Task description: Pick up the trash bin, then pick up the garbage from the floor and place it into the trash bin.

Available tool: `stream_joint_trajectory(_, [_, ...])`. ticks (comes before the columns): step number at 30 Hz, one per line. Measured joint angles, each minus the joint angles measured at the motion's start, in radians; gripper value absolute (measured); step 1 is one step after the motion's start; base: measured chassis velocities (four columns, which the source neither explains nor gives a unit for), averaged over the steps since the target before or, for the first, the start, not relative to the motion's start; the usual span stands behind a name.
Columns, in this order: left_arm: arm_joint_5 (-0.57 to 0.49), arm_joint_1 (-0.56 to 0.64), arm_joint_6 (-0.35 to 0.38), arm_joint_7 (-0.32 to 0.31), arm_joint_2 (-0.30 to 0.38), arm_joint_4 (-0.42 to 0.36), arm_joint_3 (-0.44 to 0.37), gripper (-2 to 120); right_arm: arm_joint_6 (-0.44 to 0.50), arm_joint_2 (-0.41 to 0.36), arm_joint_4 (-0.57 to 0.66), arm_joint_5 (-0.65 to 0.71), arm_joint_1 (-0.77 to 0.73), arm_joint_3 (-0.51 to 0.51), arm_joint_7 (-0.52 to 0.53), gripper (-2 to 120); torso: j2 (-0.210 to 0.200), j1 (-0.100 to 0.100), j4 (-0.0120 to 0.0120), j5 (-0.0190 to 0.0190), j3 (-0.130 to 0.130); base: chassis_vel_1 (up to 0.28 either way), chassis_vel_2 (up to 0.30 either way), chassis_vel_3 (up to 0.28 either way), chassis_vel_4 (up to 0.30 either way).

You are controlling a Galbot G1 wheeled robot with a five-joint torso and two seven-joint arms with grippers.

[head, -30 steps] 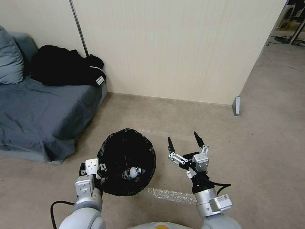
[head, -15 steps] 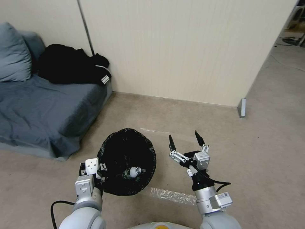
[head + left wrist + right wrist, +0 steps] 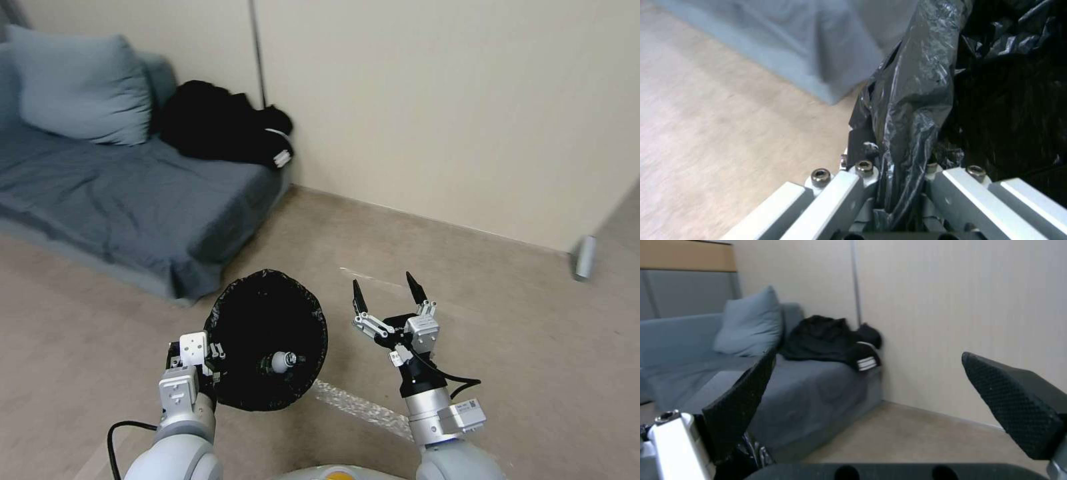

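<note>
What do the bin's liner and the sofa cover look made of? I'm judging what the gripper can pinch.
Trash bin liner: thin glossy black plastic film, crinkled with sheen, pinched by the left gripper. Sofa cover: soft matte grey-blue fabric, probably woven, draping in folds.

This looks like a living room in a home: a grey-blue sofa with a cushion and black clothing stands against a beige wall, on a beige carpet floor.
</note>
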Motion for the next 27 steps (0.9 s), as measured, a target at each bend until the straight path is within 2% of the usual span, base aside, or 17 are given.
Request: stream_joint_trajectory(27, [-0.003,0.002,0.001,-0.006,0.005,-0.001,0.001,1,-0.012,0.003,-0.007,-0.003,0.007,-0.008,-0.005,100,0.000,0.000,-0.0001,0.0000,0.000,0.126,0.129,0.128,0.124])
